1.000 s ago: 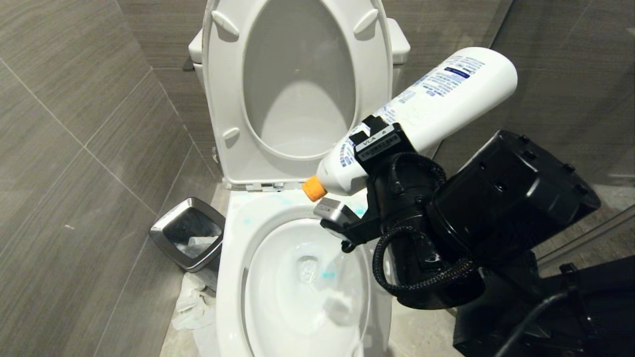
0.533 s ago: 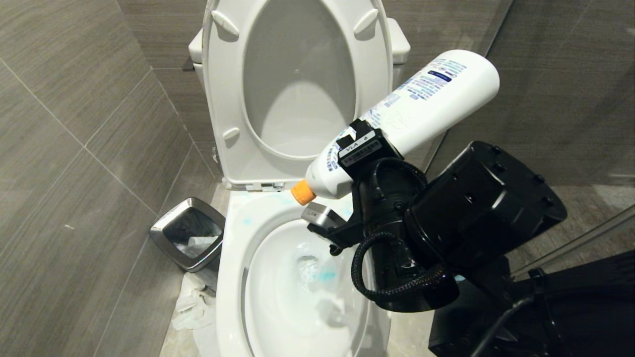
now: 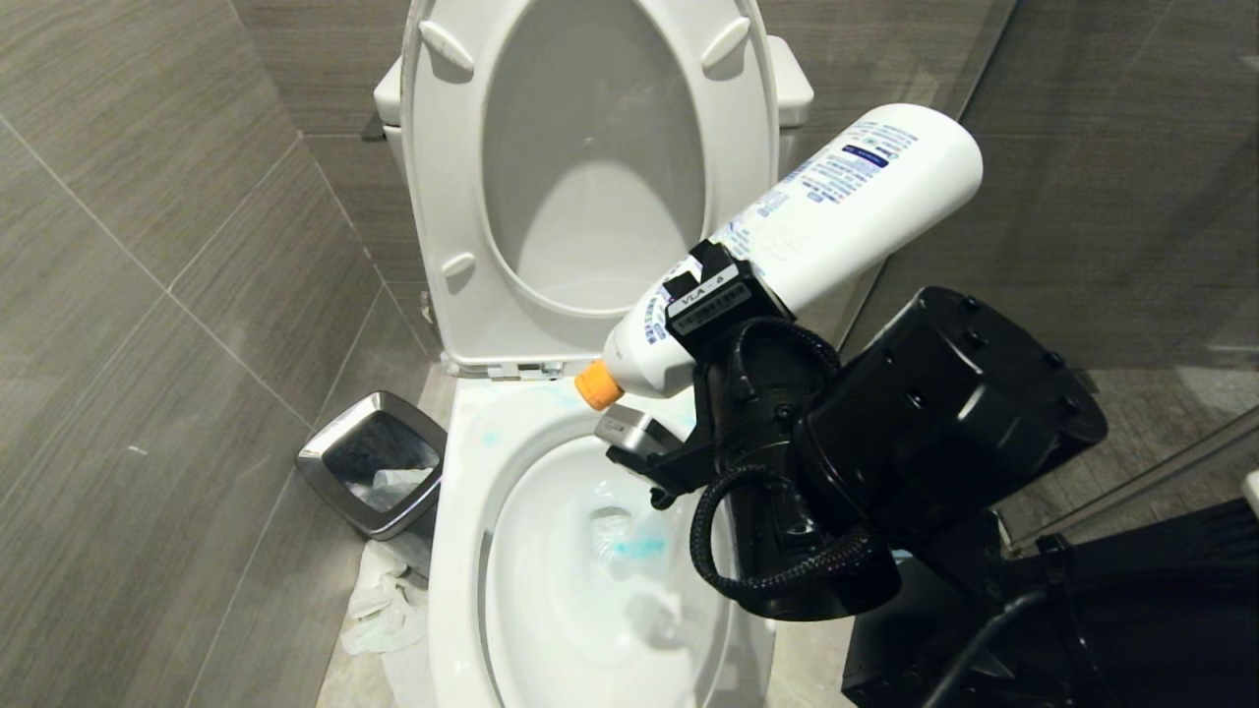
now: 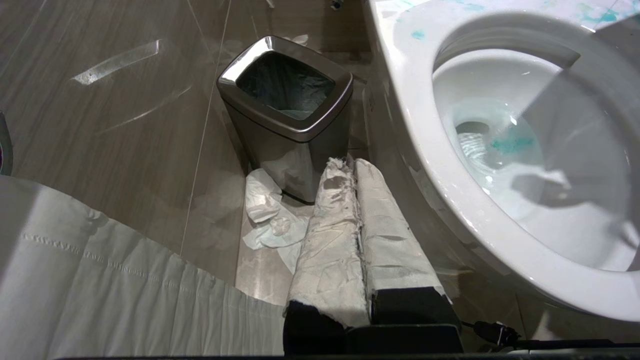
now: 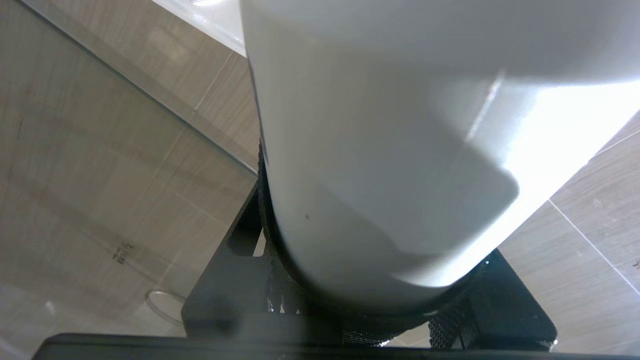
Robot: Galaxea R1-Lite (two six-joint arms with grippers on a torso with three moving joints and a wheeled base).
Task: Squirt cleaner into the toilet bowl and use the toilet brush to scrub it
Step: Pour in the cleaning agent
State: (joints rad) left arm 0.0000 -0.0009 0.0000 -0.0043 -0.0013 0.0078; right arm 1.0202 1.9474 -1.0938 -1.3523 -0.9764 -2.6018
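Note:
The cleaner [image 3: 826, 221], a white bottle with a blue-print label, hangs tilted with its orange cap [image 3: 596, 384] pointing down over the back rim of the toilet bowl [image 3: 457, 511]. My right gripper [image 3: 723, 310] is shut on the bottle's lower body, near the neck. In the right wrist view the cleaner [image 5: 380, 150] fills most of the picture between the black fingers. Blue liquid [image 3: 641, 546] floats in the bowl water, and light blue smears [image 3: 566, 398] mark the back rim. My left gripper [image 4: 350, 167], its fingers wrapped in white paper, is shut and hangs low beside the toilet bowl [image 4: 450, 195]. The toilet brush is out of view.
The seat and lid [image 3: 443, 177] stand raised. A steel-rimmed waste bin [image 3: 374, 462] [image 4: 287, 100] stands on the floor left of the toilet, with crumpled paper [image 3: 379, 615] [image 4: 265, 215] in front of it. Tiled walls close in on the left and behind. A white sheet [image 4: 100, 280] lies near the left arm.
My right gripper has carried the cleaner a little to the left, bringing the cap closer to the bowl's back rim. The blue patch in the water has grown. The left arm has not moved.

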